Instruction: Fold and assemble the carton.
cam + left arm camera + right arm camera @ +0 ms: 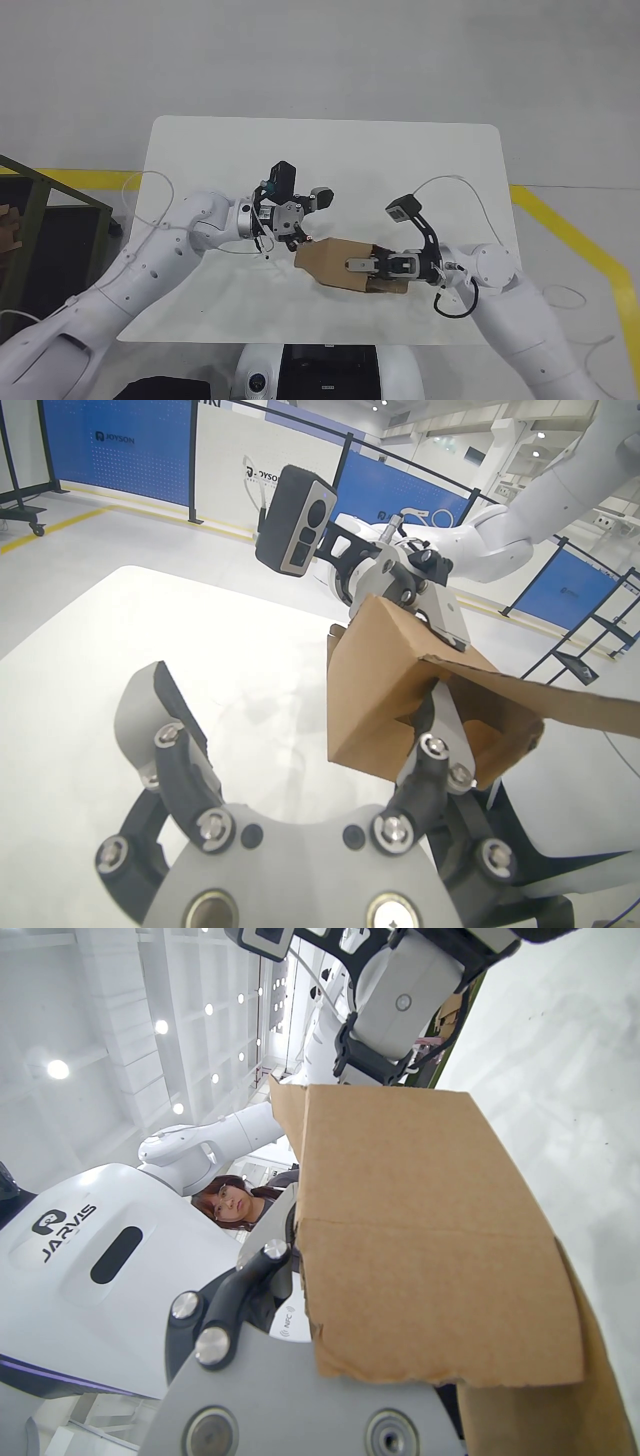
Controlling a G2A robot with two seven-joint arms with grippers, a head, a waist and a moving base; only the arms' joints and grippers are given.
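A brown carton point(330, 258) is held well above the white table point(420, 160) near its front edge, partly erected with one end open. My right gripper point(368, 267) is shut on a wall of the carton; one finger point(445, 620) lies on the outside of the panel, the other is hidden. In the right wrist view the carton point(425, 1228) covers most of that gripper beside one finger point(270, 1253). My left gripper point(300, 685) stands open at the carton's point(370, 680) open end, one finger point(442, 720) inside the box. A loose flap point(575, 700) sticks out sideways.
A dark green rack point(30, 230) holding cardboard stands off the table's left side. Yellow floor tape point(560, 225) runs on both sides of the table. The back half of the table is bare.
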